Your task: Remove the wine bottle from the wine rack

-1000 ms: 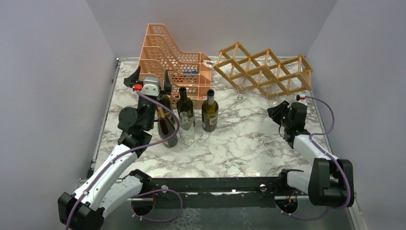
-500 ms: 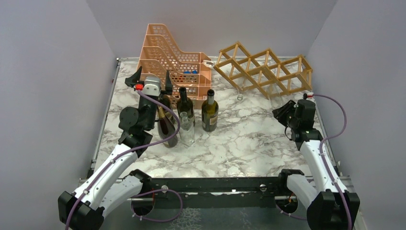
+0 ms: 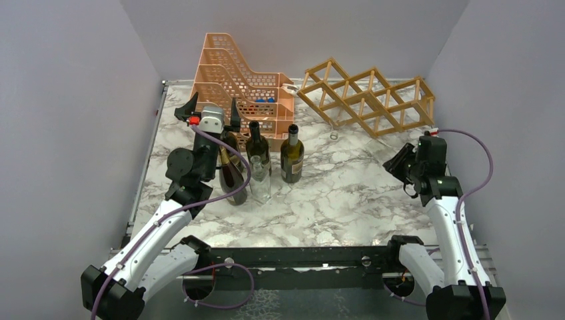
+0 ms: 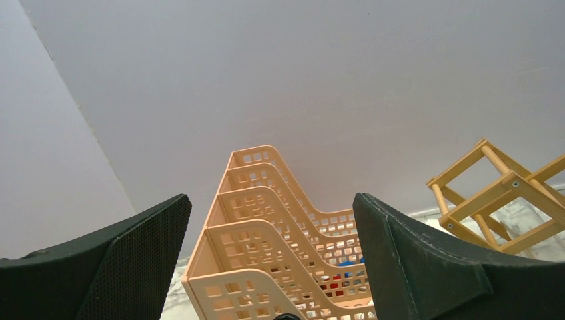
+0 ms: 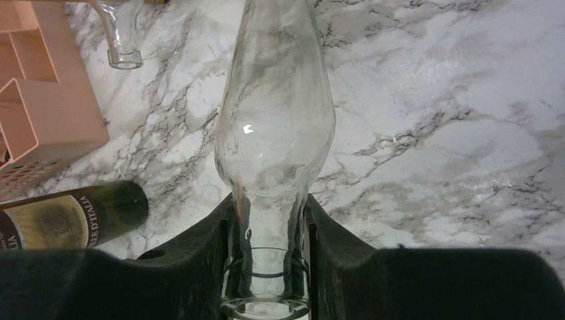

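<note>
Right wrist view: the right pincer (image 5: 270, 208) is pinching the clear glass bottle (image 5: 274, 113) by its neck, one finger on each side. The mouth is nearest the camera. The body runs straight out ahead of the pincer, above the marble desk (image 5: 433, 133). The bottle's far end is cut off by the top of the frame, so from here I cannot tell whether it is free of the wine rack.

Overhead view: the glass almost vanishes against the marble. I make out only a faint outline running from the right pincer toward the wine rack (image 3: 366, 100), which stands just beyond it. I cannot tell whether the base touches the slats.

The right wrist view also shows these:
- ahead and to the left of the pincer, a second clear neck (image 5: 123, 40), its body out of frame
- to the left, a corner of the orange tray stack (image 5: 40, 120)
- close on the left, a dark green labelled bottle (image 5: 80, 217), its neck out of frame

Left wrist view: the left pincer (image 4: 270, 200) is spread wide and aimed upward, with nothing between the fingers. The orange tray stack is framed in the gap, and an end of the rack shows ahead to the right.

Only the overhead view shows the group of upright bottles (image 3: 291, 155) below and just right of the left pincer.
</note>
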`<action>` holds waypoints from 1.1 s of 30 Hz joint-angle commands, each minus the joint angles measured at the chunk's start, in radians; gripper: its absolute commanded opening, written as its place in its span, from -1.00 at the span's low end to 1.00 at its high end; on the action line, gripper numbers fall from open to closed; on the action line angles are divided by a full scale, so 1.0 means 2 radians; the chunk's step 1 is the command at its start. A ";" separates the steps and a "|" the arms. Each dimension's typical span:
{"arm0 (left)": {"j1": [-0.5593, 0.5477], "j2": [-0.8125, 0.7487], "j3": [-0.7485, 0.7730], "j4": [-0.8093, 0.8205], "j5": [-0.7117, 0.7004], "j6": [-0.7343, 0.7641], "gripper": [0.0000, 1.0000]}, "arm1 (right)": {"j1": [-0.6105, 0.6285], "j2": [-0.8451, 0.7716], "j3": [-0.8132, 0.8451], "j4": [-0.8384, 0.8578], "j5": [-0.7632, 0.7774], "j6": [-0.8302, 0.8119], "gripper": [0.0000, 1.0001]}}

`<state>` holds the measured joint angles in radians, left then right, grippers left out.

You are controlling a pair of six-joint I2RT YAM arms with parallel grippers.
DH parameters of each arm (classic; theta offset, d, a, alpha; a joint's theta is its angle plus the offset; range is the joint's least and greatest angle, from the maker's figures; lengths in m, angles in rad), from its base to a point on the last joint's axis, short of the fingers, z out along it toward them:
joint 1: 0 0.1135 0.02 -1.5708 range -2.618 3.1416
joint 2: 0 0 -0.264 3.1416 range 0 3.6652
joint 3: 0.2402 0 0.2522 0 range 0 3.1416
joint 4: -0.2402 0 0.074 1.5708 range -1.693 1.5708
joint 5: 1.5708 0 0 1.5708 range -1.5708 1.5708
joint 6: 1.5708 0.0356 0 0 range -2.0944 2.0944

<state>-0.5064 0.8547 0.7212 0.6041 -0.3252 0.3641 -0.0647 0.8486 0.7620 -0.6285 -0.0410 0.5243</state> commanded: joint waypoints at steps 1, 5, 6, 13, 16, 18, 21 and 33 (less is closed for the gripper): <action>-0.003 0.000 -0.009 0.012 -0.006 -0.005 0.98 | 0.000 -0.010 0.044 -0.046 -0.012 -0.007 -0.96; -0.003 0.000 -0.009 0.012 -0.006 -0.006 0.98 | 0.000 -0.009 0.051 -0.054 -0.049 -0.014 -0.97; -0.003 -0.001 -0.009 0.012 -0.005 -0.006 0.98 | 0.000 -0.003 0.057 -0.060 -0.052 -0.016 -0.97; -0.005 -0.001 -0.007 0.009 -0.001 -0.007 0.98 | 0.000 0.017 0.083 -0.091 -0.095 -0.052 -0.98; -0.005 -0.006 -0.004 0.006 0.004 -0.008 0.98 | 0.000 0.028 0.092 -0.108 -0.117 -0.073 -0.98; -0.004 -0.011 -0.002 0.002 0.009 -0.010 0.98 | 0.000 0.032 0.092 -0.116 -0.137 -0.084 -0.98; -0.005 -0.018 0.003 -0.004 0.019 -0.014 0.98 | 0.000 0.039 0.091 -0.124 -0.172 -0.100 -0.98; -0.014 -0.041 0.022 -0.046 0.114 -0.077 0.98 | 0.000 0.046 0.096 -0.131 -0.251 -0.140 -0.97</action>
<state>-0.5194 0.8074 0.7288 0.5282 -0.2058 0.2913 -0.0647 0.9485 0.9119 -0.8963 -0.4385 0.2836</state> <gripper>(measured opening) 0.991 0.364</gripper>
